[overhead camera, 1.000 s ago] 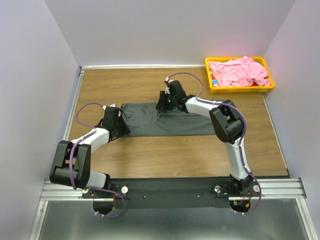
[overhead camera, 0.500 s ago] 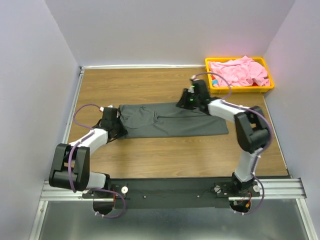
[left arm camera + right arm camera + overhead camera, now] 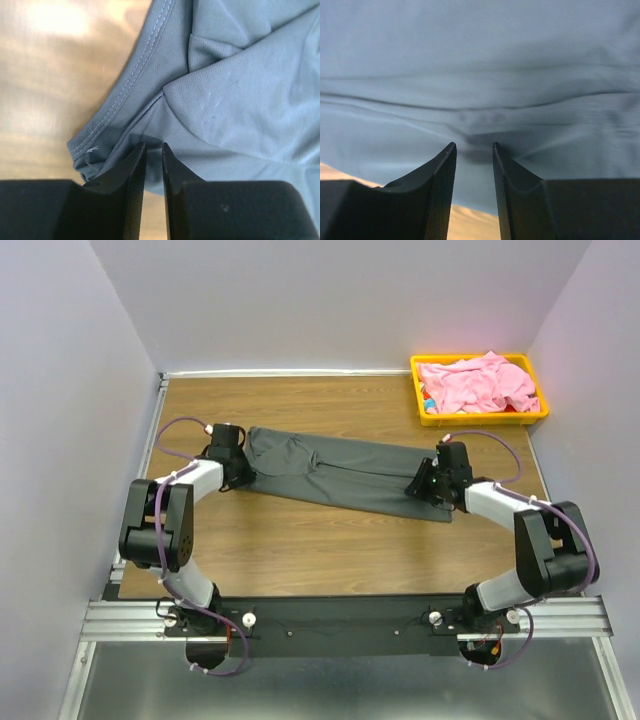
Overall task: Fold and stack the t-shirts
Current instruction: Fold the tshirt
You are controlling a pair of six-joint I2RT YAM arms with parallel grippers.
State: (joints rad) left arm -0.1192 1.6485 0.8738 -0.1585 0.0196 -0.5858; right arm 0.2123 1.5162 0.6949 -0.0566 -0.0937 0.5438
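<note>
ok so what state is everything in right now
grey t-shirt, folded into a long narrow strip, held at its left end
pink t-shirt, crumpled in the yellow tray, not folded
yellow tray, holding the pink t-shirt
left fingers, closed on the grey t-shirt's left end
right fingers, part open at its right end

A wood-grain worktop (image 3: 330,550) sits inside a three-sided booth. A plain pale lilac-grey back wall (image 3: 340,300), left wall (image 3: 60,440) and right wall (image 3: 600,460) enclose it. A white strip (image 3: 290,372) lines the far edge. An aluminium rail (image 3: 570,618) spans the near edge, with a dull grey metal sheet (image 3: 350,690) below. The light is soft, with a glare patch (image 3: 55,17) on the wood.
</note>
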